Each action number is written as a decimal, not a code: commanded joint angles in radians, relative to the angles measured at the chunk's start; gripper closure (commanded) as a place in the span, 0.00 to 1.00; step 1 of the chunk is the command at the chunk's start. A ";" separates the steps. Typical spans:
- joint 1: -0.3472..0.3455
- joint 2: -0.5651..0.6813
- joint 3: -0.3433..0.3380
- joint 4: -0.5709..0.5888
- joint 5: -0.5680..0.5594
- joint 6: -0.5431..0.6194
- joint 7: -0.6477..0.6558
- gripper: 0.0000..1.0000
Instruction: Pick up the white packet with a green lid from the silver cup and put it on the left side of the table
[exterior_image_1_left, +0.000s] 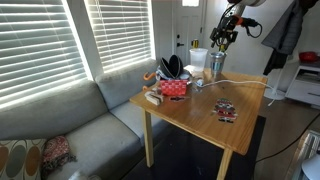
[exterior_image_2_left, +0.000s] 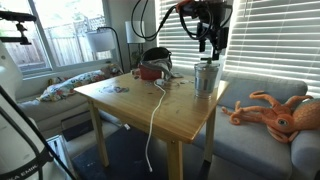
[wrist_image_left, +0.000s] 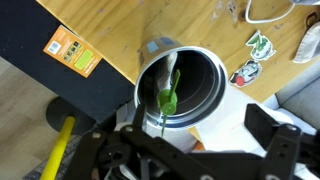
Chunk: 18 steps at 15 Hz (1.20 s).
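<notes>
Blinds and a grey couch (exterior_image_1_left: 90, 115) fill the room behind. Fingers (wrist_image_left: 274, 138) hang spread apart, gripping nothing, right over the silver cup (wrist_image_left: 205, 85) on the wooden table (exterior_image_1_left: 190, 108). White packet with a green lid (wrist_image_left: 170, 85) sits inside it, leaning on the wall. 1 orange label (wrist_image_left: 72, 52) is on the floor, text unreadable.

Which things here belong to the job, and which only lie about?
Job: packet, silver cup, table, gripper.
Lying about: white cup, dark packet, red box, cable, octopus toy.
</notes>
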 joint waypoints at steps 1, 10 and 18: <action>-0.020 0.030 0.012 0.033 -0.012 -0.015 0.047 0.16; -0.019 0.040 0.015 0.032 -0.020 -0.035 0.073 0.81; -0.012 -0.027 0.028 0.008 -0.088 -0.065 0.090 0.95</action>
